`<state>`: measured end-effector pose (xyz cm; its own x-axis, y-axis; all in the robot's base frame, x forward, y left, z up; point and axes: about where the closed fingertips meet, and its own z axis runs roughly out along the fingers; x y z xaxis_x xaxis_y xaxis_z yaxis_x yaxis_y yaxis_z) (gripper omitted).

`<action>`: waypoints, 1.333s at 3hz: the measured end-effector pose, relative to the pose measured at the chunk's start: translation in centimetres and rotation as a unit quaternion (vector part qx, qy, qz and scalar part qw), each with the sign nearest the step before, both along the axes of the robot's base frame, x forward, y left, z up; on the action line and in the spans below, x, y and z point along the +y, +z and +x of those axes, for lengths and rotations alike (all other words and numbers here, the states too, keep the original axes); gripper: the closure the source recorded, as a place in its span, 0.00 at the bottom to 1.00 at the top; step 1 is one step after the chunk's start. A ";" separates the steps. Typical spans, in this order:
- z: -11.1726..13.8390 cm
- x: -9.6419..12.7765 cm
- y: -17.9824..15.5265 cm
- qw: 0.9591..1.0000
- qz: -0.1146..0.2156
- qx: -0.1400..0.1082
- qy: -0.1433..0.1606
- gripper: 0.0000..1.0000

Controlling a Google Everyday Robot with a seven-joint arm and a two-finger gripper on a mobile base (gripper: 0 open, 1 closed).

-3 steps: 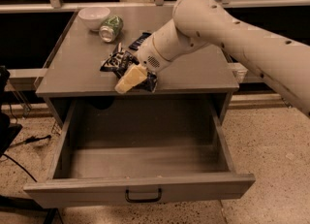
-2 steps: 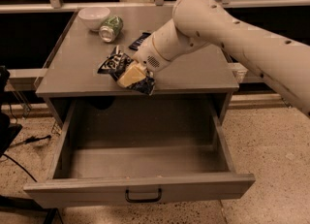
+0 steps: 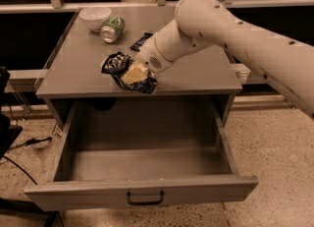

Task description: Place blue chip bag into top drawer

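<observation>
The blue chip bag (image 3: 114,64) lies crumpled on the grey cabinet top (image 3: 196,76), near its front edge and left of centre. My gripper (image 3: 133,74) is down on the bag's right half, its pale tip over the foil, and the white arm reaches in from the upper right. The top drawer (image 3: 142,189) is pulled wide open below the cabinet top. Its inside is bare and its black handle (image 3: 145,200) sits at the centre of the front. The bag is over the cabinet top, just behind the drawer opening.
A white bowl (image 3: 95,17) and a green can (image 3: 112,28) lying on its side sit at the back left of the top. A small flat dark bar wrapper (image 3: 141,41) lies behind the gripper. Dark cables run over the speckled floor at the left (image 3: 19,147).
My gripper has hardly moved and is still over the bag. The bag has stayed about where it was.
</observation>
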<state>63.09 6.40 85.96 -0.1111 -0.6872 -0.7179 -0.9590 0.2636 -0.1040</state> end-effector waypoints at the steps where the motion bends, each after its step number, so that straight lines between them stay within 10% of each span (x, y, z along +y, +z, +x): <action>1: 0.0 0.0 0.0 1.000 0.000 0.000 0.000 1.00; 4: -2.7 -0.6 1.6 1.000 0.015 -0.002 0.019 1.00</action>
